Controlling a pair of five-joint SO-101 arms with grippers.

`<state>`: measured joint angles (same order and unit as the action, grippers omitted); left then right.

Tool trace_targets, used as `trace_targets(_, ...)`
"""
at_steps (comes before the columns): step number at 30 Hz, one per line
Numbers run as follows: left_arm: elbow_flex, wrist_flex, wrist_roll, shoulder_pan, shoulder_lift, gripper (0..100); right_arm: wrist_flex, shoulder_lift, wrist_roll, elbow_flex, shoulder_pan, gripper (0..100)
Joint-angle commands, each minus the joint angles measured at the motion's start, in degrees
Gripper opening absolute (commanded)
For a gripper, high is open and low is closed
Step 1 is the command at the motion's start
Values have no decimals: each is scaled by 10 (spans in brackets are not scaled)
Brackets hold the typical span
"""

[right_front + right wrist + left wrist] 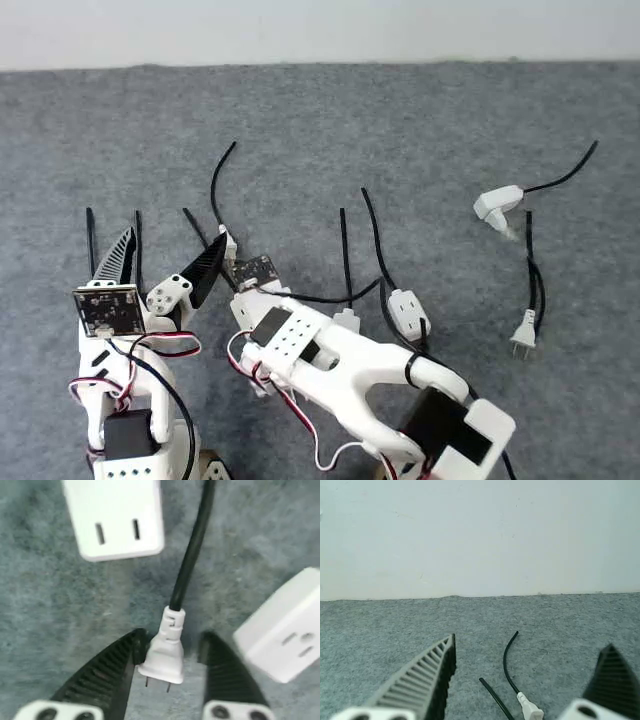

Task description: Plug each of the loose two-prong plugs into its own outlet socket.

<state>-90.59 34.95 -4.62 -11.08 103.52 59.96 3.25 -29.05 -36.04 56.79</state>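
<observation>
1. Two arms at a grey carpeted table [330, 120]: one at the near left corner, the right arm [340, 355] stretched across the near middle.
2. One left claw [531, 642]: fingers spread wide, gripping nothing, raised off the carpet and pointing toward the far wall.
3. One right claw [173, 639]: fingers apart, low over the carpet, straddling a white two-prong plug [164, 655]. One fingertip touches the plug's side and the other stands just off it, so it is not clamped.
4. That plug lies flat with its prongs toward the claw's wrist. Its black cord [192, 550] runs away between two white blocks.
5. One two-slot socket block [117, 520]: flat on the carpet just beyond the plug, on one side of the cord, slots facing up.
6. One second socket block [285, 630]: on the other side of the cord, set askew.
7. One second plug [522, 335]: loose on the carpet at the right, well apart from both arms, its thin cord trailing toward the far side.
8. One third plug [228, 243]: white, just beside the left claw's inner fingertip, its cord curving away.
9. One white outlet [408, 312] just beside the right arm, and one far-right outlet [497, 205] near the second plug's cord. I cannot tell whether either is one of the blocks listed above.
</observation>
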Motion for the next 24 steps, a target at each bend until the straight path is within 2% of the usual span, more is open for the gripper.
trace_targets(1,5,-18,7,2,8,411,-4,13,69,28,7,17)
trace_targets(11,5,-18,7,2,8,411,-3,9,90,28,5,8)
trace_targets(14,5,-18,7,2,8,411,-3,-5,185,29,-17,8)
trace_targets(19,5,-18,7,2,8,411,32,-105,345,30,-107,8)
trace_targets(21,5,-18,7,2,8,411,44,-165,386,30,-139,8)
trace_targets(24,5,-18,7,3,8,411,51,-265,404,30,-182,8)
